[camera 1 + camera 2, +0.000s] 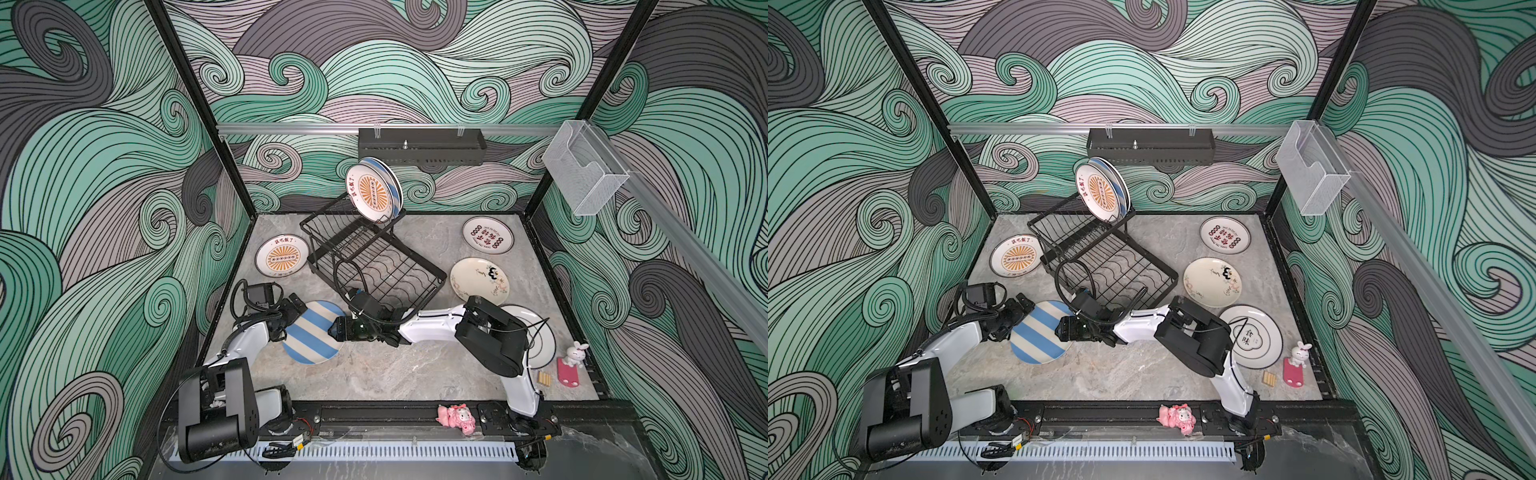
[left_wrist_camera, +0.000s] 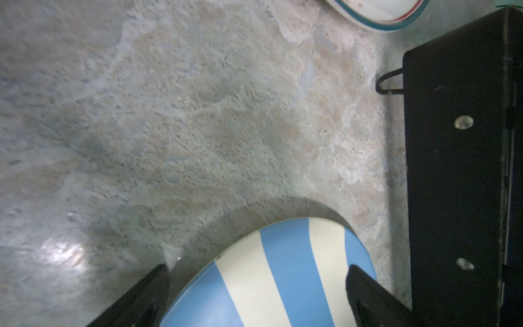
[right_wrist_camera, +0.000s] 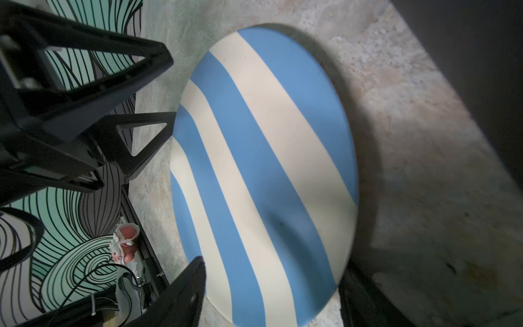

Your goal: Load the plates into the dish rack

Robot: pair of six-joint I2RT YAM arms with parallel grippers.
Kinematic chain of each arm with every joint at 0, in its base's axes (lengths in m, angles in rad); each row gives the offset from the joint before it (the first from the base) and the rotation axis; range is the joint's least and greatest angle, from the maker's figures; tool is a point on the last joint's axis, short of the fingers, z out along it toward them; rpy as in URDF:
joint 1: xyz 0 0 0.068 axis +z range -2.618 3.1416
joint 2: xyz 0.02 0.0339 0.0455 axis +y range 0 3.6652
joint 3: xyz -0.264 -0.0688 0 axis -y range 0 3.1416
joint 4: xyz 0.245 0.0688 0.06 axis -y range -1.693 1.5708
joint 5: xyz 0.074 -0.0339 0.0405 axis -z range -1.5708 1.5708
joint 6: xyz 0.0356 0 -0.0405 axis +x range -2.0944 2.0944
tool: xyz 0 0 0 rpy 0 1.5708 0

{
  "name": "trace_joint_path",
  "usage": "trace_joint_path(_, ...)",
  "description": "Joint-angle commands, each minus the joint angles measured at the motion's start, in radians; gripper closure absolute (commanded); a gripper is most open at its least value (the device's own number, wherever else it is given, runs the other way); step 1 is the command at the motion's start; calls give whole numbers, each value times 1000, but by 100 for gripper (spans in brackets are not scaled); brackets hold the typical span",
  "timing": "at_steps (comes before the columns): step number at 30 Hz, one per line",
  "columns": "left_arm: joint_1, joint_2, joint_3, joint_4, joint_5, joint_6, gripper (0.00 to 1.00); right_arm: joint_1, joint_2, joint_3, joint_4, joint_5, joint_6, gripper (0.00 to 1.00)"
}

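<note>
Two grippers astride one blue-and-cream striped plate [image 1: 312, 332] lying on the table [image 1: 374, 374] near-left of the dish rack [image 1: 374, 266], fingers of the left gripper [image 1: 301, 309] wide at its left rim, fingers of the right gripper [image 1: 332, 328] apart over its right rim, pickup step, next likely needing a firm pinch and lift.

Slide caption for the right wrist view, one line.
Blue-and-cream striped plate straddled by the right end effector, with the left end effector at its opposite rim.
</note>
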Motion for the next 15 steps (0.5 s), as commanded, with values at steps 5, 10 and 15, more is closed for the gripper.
trace_joint_path(5, -1, -15, -6, -14, 42, 4, 1, -4, -51, -66, 171, -37, 51, 54)
trace_joint_path(10, -1, -29, -8, -30, 60, 7, 1, -7, -116, -93, 178, -16, 59, 63)
trace_joint_path(15, -1, -58, -29, -33, 65, 2, 1, -7, -162, -106, 207, -1, 61, 68)
